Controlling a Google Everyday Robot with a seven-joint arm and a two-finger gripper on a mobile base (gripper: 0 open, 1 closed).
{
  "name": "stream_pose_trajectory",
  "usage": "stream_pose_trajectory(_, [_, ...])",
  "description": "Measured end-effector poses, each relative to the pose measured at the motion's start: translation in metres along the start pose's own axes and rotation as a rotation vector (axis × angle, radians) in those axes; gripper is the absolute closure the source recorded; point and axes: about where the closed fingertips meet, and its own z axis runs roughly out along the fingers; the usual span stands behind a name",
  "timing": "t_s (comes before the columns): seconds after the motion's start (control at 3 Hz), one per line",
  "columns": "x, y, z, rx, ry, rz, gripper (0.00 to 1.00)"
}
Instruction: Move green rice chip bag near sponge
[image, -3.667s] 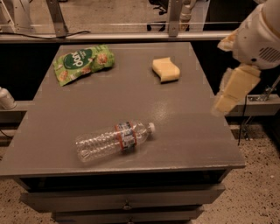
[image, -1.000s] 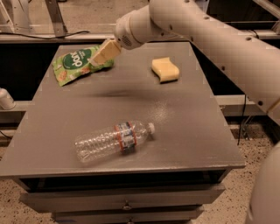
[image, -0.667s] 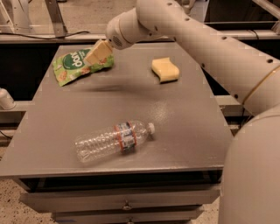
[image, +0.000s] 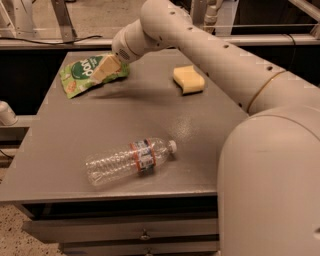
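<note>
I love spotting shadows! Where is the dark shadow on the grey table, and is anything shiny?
Camera view: a soft dark shadow lies on the grey tabletop below the arm, right of the crinkly green chip bag; the pale yellow tool is over that bag's right end; the clear plastic bottle glints.

One camera looks down at a slant from above the near edge of the flat grey bench (image: 150, 115), facing across it. The bulky cream arm (image: 270, 175) fills the right foreground, close to the lens. The pale yellow claw (image: 105, 67) is far off at upper left, over the crinkly bright green snack bag (image: 77, 77). The wavy pale yellow sponge (image: 188, 79) lies to the claw's right, and the clear plastic bottle (image: 127, 161) nearer the camera.
</note>
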Motion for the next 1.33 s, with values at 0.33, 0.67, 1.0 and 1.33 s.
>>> stream_pose_trajectory(0.33, [0.011, -0.001, 0.020, -0.016, 0.031, 0.010, 0.00])
stream_pose_trajectory(0.67, [0.022, -0.006, 0.027, -0.010, 0.050, 0.016, 0.19])
stream_pose_trajectory(1.0, [0.030, -0.011, 0.024, 0.005, 0.062, 0.015, 0.43])
stream_pose_trajectory(1.33, [0.032, -0.016, 0.014, 0.026, 0.065, 0.015, 0.64])
